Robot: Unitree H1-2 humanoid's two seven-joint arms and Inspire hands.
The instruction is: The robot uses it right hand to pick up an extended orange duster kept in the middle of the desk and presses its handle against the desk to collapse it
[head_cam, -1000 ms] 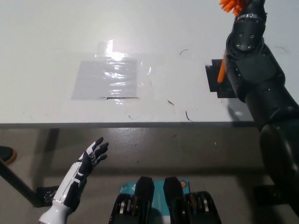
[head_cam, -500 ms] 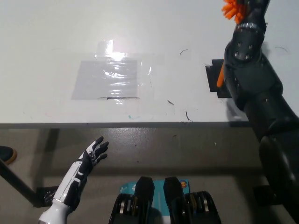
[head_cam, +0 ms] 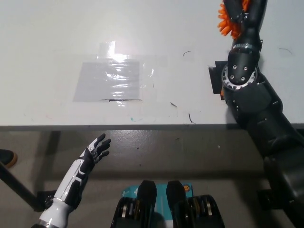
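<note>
Right hand (head_cam: 242, 12) at top edge over the white worktop (head_cam: 57, 38), clamped on the orange duster (head_cam: 227, 21): bristly orange head pokes out left of the hand, handle hidden behind the arm. Left hand (head_cam: 96, 149) idles below the worktop's front edge, fingers spread, holding nothing.

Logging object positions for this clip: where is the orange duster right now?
In the head view, the orange duster shows at the top right edge, against the black right robot hand, above the desk.

White robot hand (head_cam: 97, 148), black arm (head_cam: 256, 102)
</note>
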